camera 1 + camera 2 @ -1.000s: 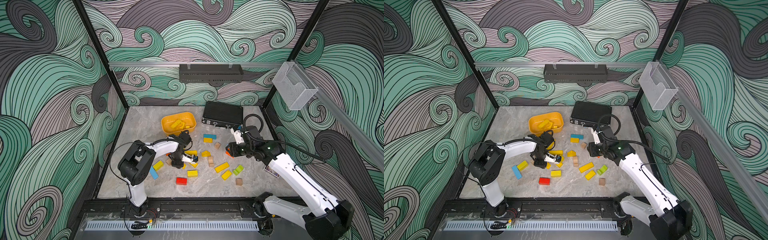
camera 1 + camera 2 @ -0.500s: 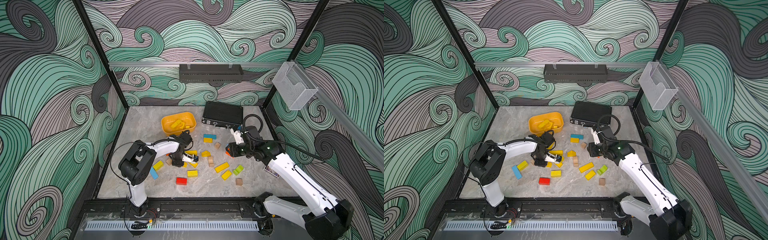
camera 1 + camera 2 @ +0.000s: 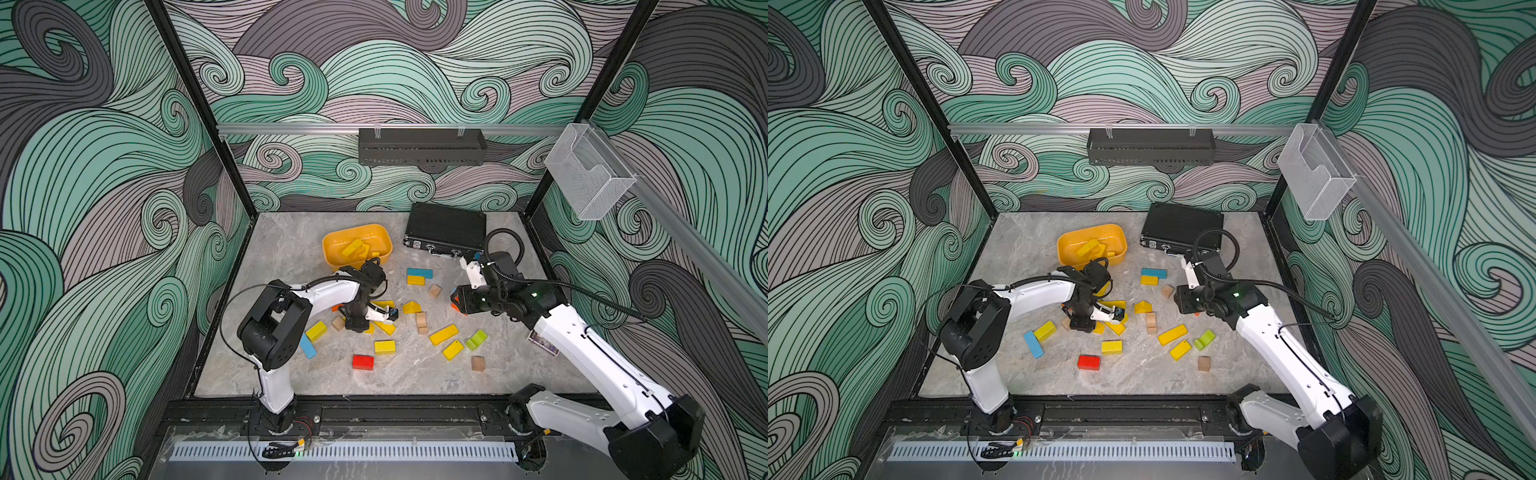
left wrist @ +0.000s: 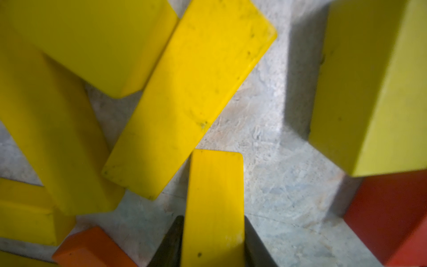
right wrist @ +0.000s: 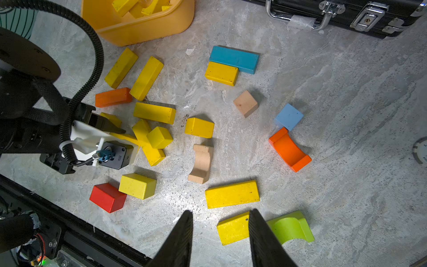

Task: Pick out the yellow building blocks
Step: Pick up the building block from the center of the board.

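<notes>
Low in a pile of yellow building blocks [image 3: 384, 328], my left gripper [image 4: 215, 245] is part open around a thin yellow bar [image 4: 215, 198] that sticks out from between its dark jaws. The right wrist view shows this left gripper [image 5: 115, 131] and the bar [image 5: 126, 136] beside other yellow bars [image 5: 154, 112]. More yellow blocks [image 3: 444, 334] [image 3: 1111, 346] lie scattered over the marble top. My right gripper [image 5: 219, 231] hovers open above a yellow brick [image 5: 232, 228], holding nothing. In both top views it is right of the pile [image 3: 459, 299] [image 3: 1181, 301].
An orange-yellow tub [image 3: 332, 253] at the back holds several yellow blocks. A black case [image 3: 444, 226] lies behind my right arm. Red [image 3: 363, 361], blue [image 3: 419, 273], green [image 3: 476, 338], plain wood [image 3: 478, 363] and orange [image 5: 290, 150] blocks lie among the yellow ones.
My left gripper has stayed low in the yellow pile with only a slight shift. The right arm has not moved.
</notes>
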You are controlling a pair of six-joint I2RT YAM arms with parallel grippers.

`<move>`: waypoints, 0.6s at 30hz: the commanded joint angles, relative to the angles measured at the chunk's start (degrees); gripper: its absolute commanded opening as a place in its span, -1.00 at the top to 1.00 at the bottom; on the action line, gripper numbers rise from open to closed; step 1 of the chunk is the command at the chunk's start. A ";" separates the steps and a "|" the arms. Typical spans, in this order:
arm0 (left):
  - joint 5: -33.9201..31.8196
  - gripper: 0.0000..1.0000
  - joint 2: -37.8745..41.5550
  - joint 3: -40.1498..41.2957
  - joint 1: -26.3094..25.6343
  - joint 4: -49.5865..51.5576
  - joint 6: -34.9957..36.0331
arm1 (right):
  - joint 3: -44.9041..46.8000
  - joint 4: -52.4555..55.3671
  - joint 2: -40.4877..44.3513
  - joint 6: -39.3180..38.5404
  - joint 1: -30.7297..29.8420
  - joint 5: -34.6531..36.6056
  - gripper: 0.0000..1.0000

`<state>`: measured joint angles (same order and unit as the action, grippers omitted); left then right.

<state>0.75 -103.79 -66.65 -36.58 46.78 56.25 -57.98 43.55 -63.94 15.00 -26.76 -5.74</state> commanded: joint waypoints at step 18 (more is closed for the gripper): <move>3.17 0.31 -2.87 -2.40 -1.44 2.17 -2.37 | 1.47 0.13 -0.87 -0.76 0.13 1.58 0.17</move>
<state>2.44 -105.82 -67.42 -37.54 47.35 54.46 -57.08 43.55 -64.64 14.57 -26.76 -4.91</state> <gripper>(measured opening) 0.353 0.419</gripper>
